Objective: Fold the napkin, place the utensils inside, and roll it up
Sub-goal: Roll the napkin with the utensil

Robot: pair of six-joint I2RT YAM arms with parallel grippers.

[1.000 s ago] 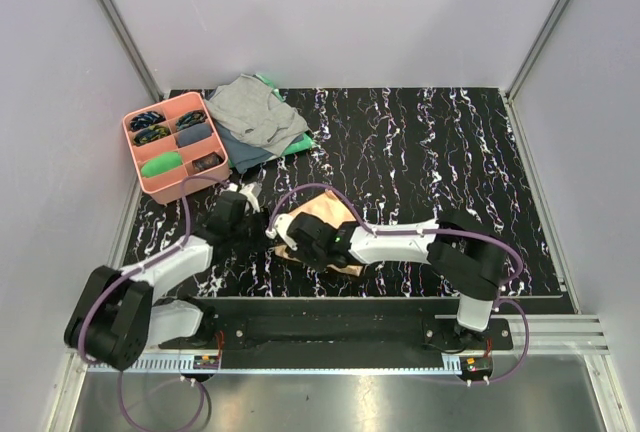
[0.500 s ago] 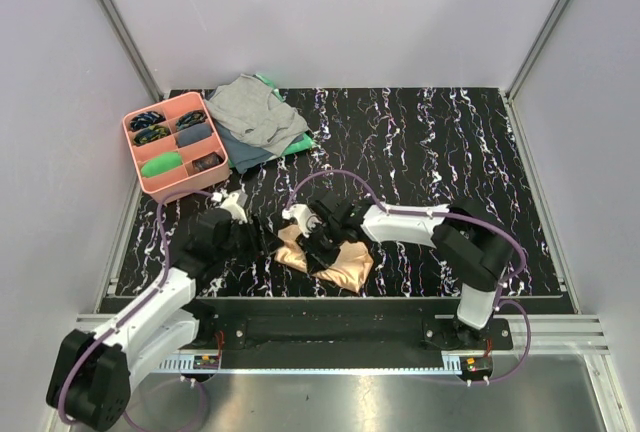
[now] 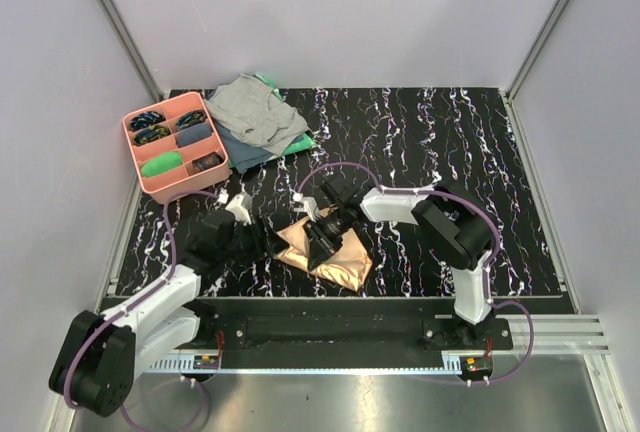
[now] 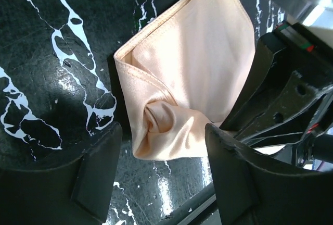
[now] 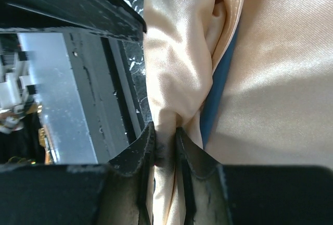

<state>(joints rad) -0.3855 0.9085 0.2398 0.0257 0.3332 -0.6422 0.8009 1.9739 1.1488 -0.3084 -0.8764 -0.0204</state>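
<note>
The peach napkin [image 3: 345,257] lies folded and bunched on the black marbled table near its front edge. My right gripper [image 3: 322,237] comes in from the right and is shut on a raised fold of the napkin [image 5: 177,63], pinched between both pads [image 5: 165,137]. A dark blue strip of a utensil [image 5: 218,95] shows in a slit between the layers; the rest of the utensils are hidden. My left gripper [image 3: 262,237] sits just left of the napkin, open, with the napkin's crumpled corner [image 4: 161,126] at the mouth of its fingers [image 4: 161,178] and untouched.
A pink compartment tray [image 3: 145,182] with small dark items stands at the back left. Beside it lie a grey cloth [image 3: 255,107] and a green cloth [image 3: 300,144]. The black base rail [image 3: 330,322] runs just below the napkin.
My left gripper has opened wider. The right arm is still over the napkin and its jaws have closed tighter on the fold.
</note>
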